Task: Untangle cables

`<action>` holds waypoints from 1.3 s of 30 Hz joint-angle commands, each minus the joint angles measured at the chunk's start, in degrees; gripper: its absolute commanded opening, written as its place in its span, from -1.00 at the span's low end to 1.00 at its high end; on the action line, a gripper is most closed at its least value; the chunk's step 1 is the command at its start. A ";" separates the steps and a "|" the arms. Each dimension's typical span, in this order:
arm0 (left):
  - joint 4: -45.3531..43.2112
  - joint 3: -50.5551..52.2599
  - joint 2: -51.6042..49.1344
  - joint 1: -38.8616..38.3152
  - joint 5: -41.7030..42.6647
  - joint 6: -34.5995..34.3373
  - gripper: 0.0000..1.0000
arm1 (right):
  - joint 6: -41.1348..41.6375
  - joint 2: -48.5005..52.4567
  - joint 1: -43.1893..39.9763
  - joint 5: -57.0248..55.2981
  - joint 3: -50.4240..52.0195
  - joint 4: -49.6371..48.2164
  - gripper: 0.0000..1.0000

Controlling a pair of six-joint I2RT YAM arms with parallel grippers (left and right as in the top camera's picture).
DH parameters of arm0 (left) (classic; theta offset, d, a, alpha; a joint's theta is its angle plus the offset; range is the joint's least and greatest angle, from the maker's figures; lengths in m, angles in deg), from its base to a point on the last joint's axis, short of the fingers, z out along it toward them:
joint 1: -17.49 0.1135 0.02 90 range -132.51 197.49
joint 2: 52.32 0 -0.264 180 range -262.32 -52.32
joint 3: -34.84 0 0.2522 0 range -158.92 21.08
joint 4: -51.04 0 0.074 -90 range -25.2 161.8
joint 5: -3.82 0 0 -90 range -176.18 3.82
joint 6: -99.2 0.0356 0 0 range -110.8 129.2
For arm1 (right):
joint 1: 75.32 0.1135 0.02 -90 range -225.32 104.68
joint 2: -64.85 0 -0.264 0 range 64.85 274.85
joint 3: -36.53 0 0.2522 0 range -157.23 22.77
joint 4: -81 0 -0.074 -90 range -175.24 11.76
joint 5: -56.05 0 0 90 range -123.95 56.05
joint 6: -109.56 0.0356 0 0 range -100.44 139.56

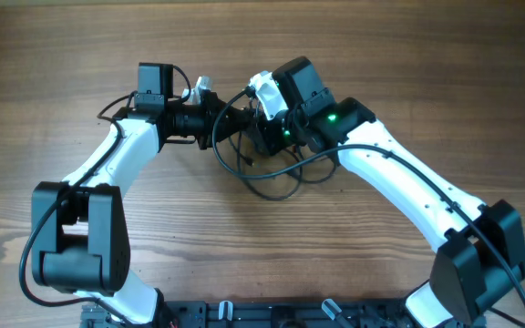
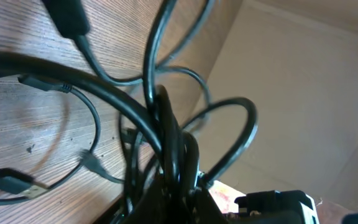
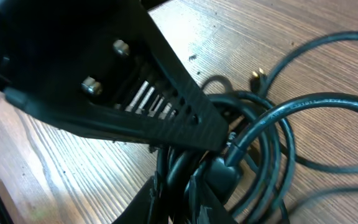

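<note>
Wood tabletop, centre: L gripper is pinched tight on one side of the cables. R gripper, just beside it, is clamped narrow on the same clump. Loose loops hang above the table. Step looks like pull-apart. Next move prob. needs a slow, opposed draw w/o tightening the knot.

Two robot arms: one left arm and one right arm. One wooden desk. One tangled clump of thin black cables; its separate cords overlap too much to count.
</note>
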 commanded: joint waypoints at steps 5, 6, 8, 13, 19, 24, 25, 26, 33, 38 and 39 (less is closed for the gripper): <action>-4.00 -0.59 1.62 -0.20 7.15 -3.93 -0.83 | 0.24 2.51 -0.22 0.90 -0.92 1.11 -0.64; -5.18 -0.59 1.62 -0.20 9.38 -3.91 -0.85 | 1.16 3.41 -0.22 0.90 -0.92 0.96 -0.59; -6.58 -0.59 1.62 -0.20 12.02 -3.89 -0.88 | 2.25 4.59 -0.22 1.11 -0.92 0.39 -0.63; -6.56 -0.59 1.62 -0.17 9.49 -0.37 -0.87 | 2.78 4.26 -1.95 1.11 -0.94 -1.05 -0.91; 3.08 -0.52 1.60 -0.17 -17.68 2.78 -0.84 | 2.73 -5.31 -8.28 9.31 -0.94 -0.26 -0.92; 9.31 -0.52 1.60 -0.17 -28.87 2.78 -0.81 | 2.69 -13.64 -9.84 12.50 -0.94 -0.09 -0.91; 9.49 -0.52 1.60 -0.17 -29.33 2.78 -0.81 | 2.69 -14.43 -9.88 12.48 -0.94 -0.11 -0.91; 9.94 -0.52 1.60 -0.17 -30.40 2.78 -0.79 | 2.80 -15.63 -10.36 12.50 -0.94 -0.15 -0.91; 15.58 -0.52 1.60 -0.17 -40.50 2.78 -0.72 | 12.15 -25.42 -20.68 12.31 -0.94 -2.75 -0.91; 17.00 -0.52 1.60 -0.17 -41.51 2.78 -0.78 | 14.56 -25.70 -22.93 10.69 -0.92 -2.32 -0.87; 16.68 -0.52 1.60 -0.17 -40.83 2.78 -0.82 | 13.09 -24.96 -22.36 11.43 -0.92 -1.97 -0.82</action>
